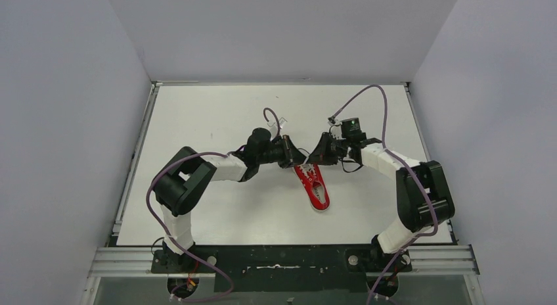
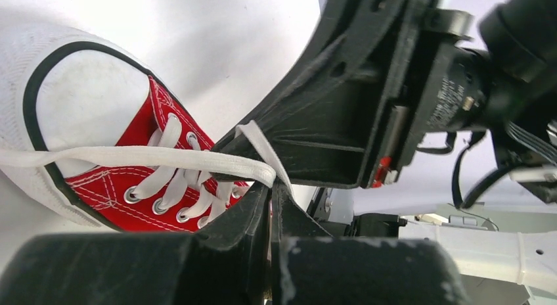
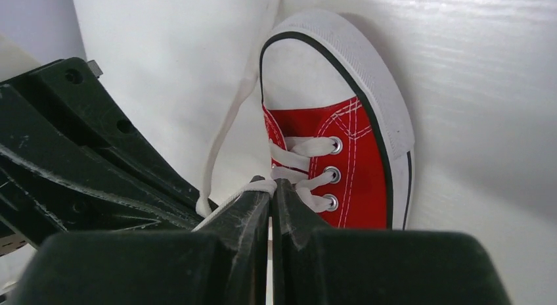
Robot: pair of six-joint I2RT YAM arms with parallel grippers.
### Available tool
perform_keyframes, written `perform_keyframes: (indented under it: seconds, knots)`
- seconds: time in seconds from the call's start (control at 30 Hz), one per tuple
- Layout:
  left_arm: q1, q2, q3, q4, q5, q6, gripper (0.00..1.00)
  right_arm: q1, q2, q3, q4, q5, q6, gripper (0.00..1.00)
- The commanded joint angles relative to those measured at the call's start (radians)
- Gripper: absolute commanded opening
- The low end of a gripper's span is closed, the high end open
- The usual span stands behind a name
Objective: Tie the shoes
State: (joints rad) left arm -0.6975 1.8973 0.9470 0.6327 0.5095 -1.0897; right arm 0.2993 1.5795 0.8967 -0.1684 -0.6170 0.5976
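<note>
Though unclear overhead, laces pinched in fingers

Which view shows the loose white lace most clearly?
The left wrist view: the lace runs straight across the shoe, large and sharp. The right wrist view shows it slack beside the toe; the top view shows it too small to follow.

Small red canvas low-top sneaker lies near the middle of the flat white bench, heel toward the arm bases, toe away. Left black two-finger tool is just left of the sneaker's toe, right black two-finger tool just right, each pinching a white flat lace above the sneaker's eyelets.
</note>
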Motion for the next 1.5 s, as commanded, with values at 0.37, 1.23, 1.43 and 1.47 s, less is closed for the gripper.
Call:
perform_keyframes:
  seconds: [0.37,1.23,1.43,1.47]
  knots:
    - [0.009,0.01,0.043,0.054,0.09,0.033,0.0,-0.05,0.146,0.081,-0.143,-0.413,0.029,0.0]
    - [0.153,-0.115,0.214,-0.613,0.119,0.431,0.69,-0.11,0.317,0.253,-0.421,-0.517,-0.191,0.0]
    - [0.157,-0.252,0.153,-0.764,0.096,0.56,0.73,-0.11,0.313,0.284,-0.462,-0.514,-0.186,0.0]
    - [0.132,-0.273,0.142,-0.745,0.106,0.566,0.68,-0.112,0.305,0.285,-0.47,-0.506,-0.178,0.0]
